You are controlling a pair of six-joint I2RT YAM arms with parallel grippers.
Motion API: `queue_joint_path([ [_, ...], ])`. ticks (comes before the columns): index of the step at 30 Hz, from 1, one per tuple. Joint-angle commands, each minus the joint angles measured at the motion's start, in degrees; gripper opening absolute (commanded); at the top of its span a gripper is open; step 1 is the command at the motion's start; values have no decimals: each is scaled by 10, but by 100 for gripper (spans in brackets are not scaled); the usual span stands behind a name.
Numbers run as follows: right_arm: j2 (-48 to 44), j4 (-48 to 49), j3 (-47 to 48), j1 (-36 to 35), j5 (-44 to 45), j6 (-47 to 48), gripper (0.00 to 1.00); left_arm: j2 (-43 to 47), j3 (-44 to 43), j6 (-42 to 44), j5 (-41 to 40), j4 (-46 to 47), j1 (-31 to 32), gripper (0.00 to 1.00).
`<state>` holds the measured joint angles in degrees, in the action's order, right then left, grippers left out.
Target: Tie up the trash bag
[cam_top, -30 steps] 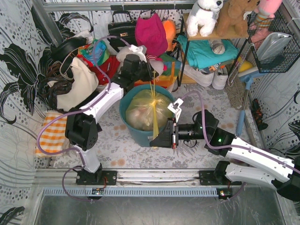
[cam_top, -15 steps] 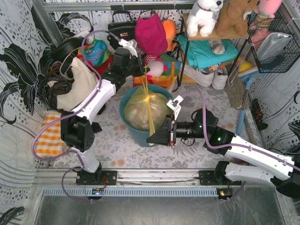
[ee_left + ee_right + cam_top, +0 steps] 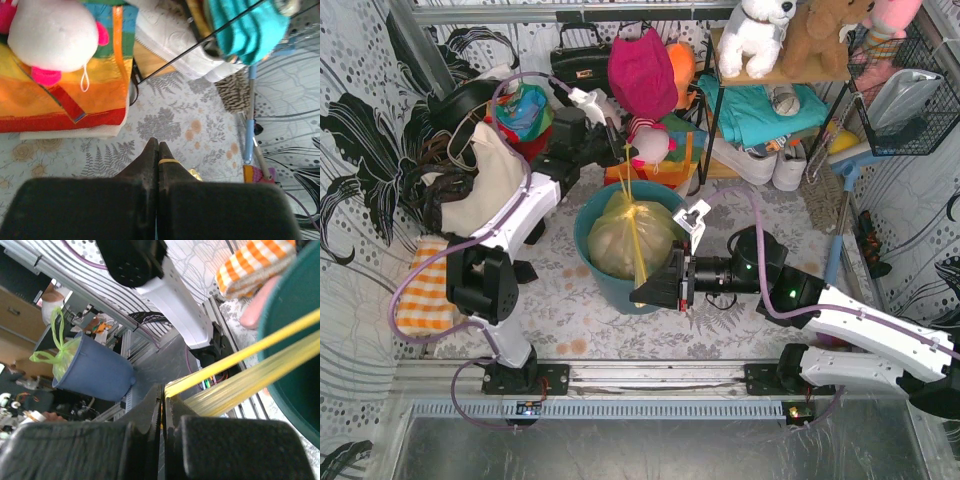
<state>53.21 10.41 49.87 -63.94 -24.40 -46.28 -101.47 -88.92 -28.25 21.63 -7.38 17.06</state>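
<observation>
The yellow-green trash bag (image 3: 618, 238) sits in the teal bin (image 3: 610, 288), with a knot (image 3: 638, 211) gathered on top. Two thin yellow strips run out of that knot in opposite directions. My left gripper (image 3: 624, 151) is behind the bin and shut on the far strip; in its wrist view only a sliver of yellow (image 3: 169, 161) shows at the closed left gripper (image 3: 158, 145). My right gripper (image 3: 639, 296) is at the bin's near rim, shut on the near strip (image 3: 250, 352), which stretches taut from the right gripper (image 3: 163, 393) towards the bin (image 3: 295, 340).
A cream tote (image 3: 485, 185) and dark bags lie at the back left, and a striped colourful bag (image 3: 65, 85) stands just behind the bin. A shelf with plush toys (image 3: 760, 35) and white shoes (image 3: 760, 162) is at the back right. An orange checked cloth (image 3: 428, 285) lies at the left, a broom (image 3: 837, 225) at the right.
My left gripper has drawn its strip back and to the left, away from the bin. My right gripper has shifted slightly left at the near rim. Both strips look tighter.
</observation>
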Motion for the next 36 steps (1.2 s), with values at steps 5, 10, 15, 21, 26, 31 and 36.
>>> queue_joint_path([
  [5,73,-197,296,-69,-71,207,0,86,27,-10,8,243,-63,0],
  [10,130,-221,413,-59,113,305,0,131,51,-69,127,343,-53,0],
  [15,161,-191,447,-40,253,367,0,157,57,-106,205,390,-36,0],
  [21,184,-159,423,12,234,344,0,181,99,-96,194,377,-26,0],
  [26,207,-102,404,59,220,323,0,193,118,-91,188,373,-26,9],
  [31,256,-79,471,75,183,339,7,212,116,-89,184,361,-26,34],
  [36,292,-128,551,75,152,343,42,233,93,-48,168,274,-26,68],
])
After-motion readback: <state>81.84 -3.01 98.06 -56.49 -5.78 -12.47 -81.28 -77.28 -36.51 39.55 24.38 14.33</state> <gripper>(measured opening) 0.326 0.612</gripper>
